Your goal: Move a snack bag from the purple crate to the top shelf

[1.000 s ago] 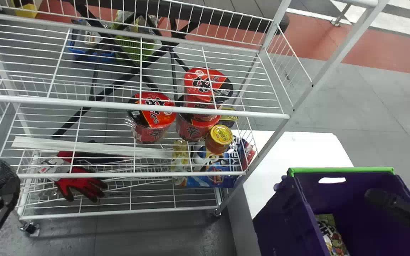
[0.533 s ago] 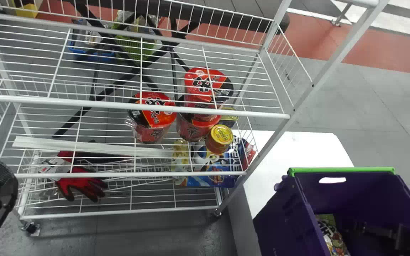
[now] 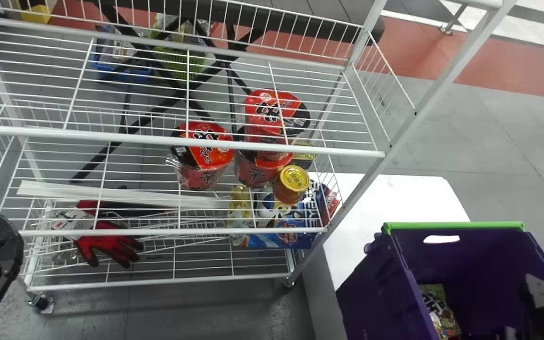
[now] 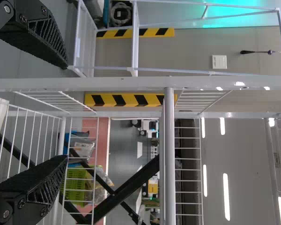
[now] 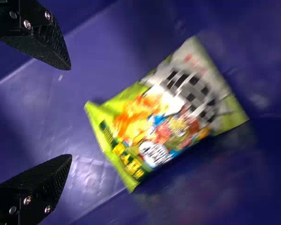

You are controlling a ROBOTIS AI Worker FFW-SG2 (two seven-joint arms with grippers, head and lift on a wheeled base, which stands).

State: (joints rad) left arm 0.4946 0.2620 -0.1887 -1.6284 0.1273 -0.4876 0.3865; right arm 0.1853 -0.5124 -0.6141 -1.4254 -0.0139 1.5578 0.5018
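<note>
- While the head view shows the snack bag (image 3: 438, 311) low inside the purple crate (image 3: 371, 295), a slanted lift could snag it.
- Left wrist view: left fingers (image 4: 47, 177) parted.
- Right wrist view: right fingers (image 5: 49, 176) apart; snack bag askew, risking an uneven pinch.

Got one snack bag (image 5: 159, 126), lime green with a pale grey-white end, printed with orange flames, cartoon figures, black blocky lettering and a white round badge. Looks closed, slightly creased. Lies flat, printed side up, on the floor of the purple crate (image 3: 470, 257), near its left wall. Can see the crate as deep and open on top, with green edging along the far rim and a handle slot just below. Can see top shelf (image 3: 177, 141) as white wire with raised wire edging, left of the crate.
</note>
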